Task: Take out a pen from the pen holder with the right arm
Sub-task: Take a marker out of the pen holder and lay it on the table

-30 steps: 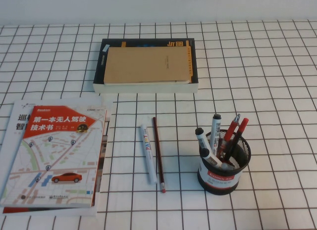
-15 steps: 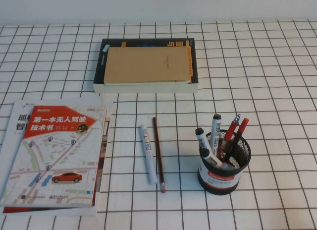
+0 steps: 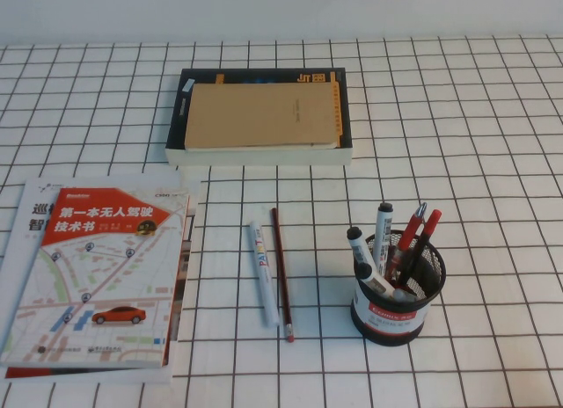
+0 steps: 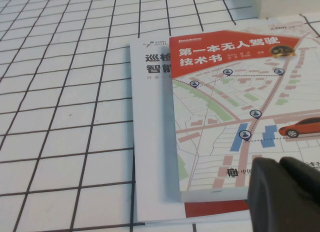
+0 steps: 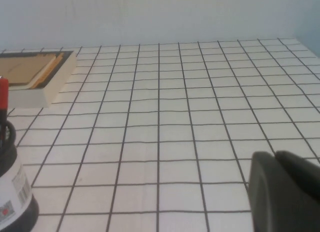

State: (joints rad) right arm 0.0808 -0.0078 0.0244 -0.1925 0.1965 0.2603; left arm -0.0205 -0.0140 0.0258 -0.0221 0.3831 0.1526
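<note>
Several pens (image 3: 383, 232) stand near-upright in the pen holder (image 3: 429, 289) at the desk's (image 3: 493, 118) five o'clock, about ten o'clock of the closed, empty right hand (image 5: 285, 192); the closed left hand (image 4: 285, 192) sits short of the book (image 4: 240, 92).

You've got a black metal-mesh pen holder (image 3: 428, 280) at 4 o'clock w/ glossy label (image 3: 387, 313); pens (image 3: 384, 223) plastic. Map-cover book (image 3: 97, 267) at 8 o'clock: glossy paper. Tan notebook (image 3: 259, 115) at 12: matt paper. Table (image 3: 493, 144) smooth, matt.

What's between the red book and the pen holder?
In the high view, a white marker and a red pencil lie side by side; left hand and right hand are out of view.
</note>
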